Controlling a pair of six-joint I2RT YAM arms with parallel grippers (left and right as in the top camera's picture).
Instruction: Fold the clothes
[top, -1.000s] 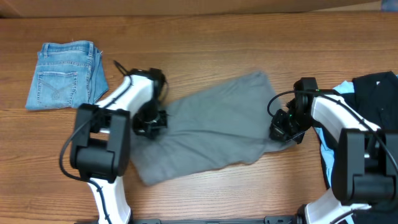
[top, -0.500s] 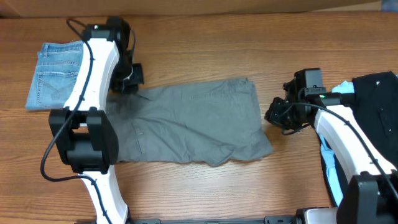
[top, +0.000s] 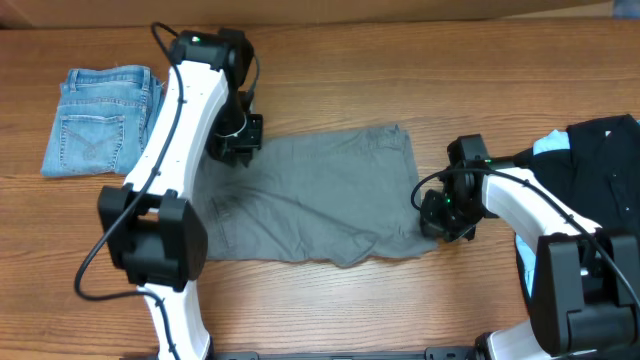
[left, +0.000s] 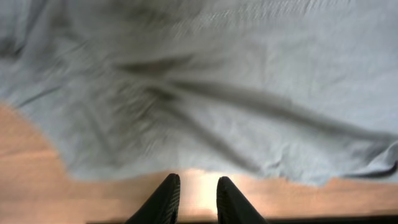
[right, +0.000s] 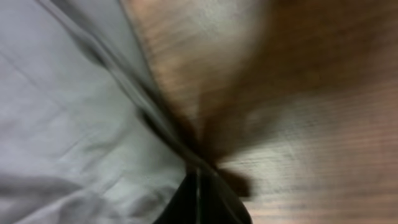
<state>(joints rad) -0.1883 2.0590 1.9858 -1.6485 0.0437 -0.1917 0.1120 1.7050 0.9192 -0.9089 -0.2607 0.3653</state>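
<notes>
We count two pairs of shorts, one heap of dark clothing (top: 605, 160) and two arms on the table (top: 330, 90). The grey-khaki shorts (top: 310, 200) lie flat around the middle of the table, their long axis running from the left edge toward the right edge, nearly parallel to the far edge, with the right end sagging slightly toward the near edge. We cannot tell which end is the waistband. The blue denim shorts (top: 100, 120), folded, sit at the far left corner, apart from the grey pair. The dark heap lies at the right edge. The left end effector (left: 198, 183) hovers at the far left corner of the grey shorts, its fingers a little spread with bare table between them. The right end effector (right: 199, 183) is pressed together, pinching the shorts' near right hem.
</notes>
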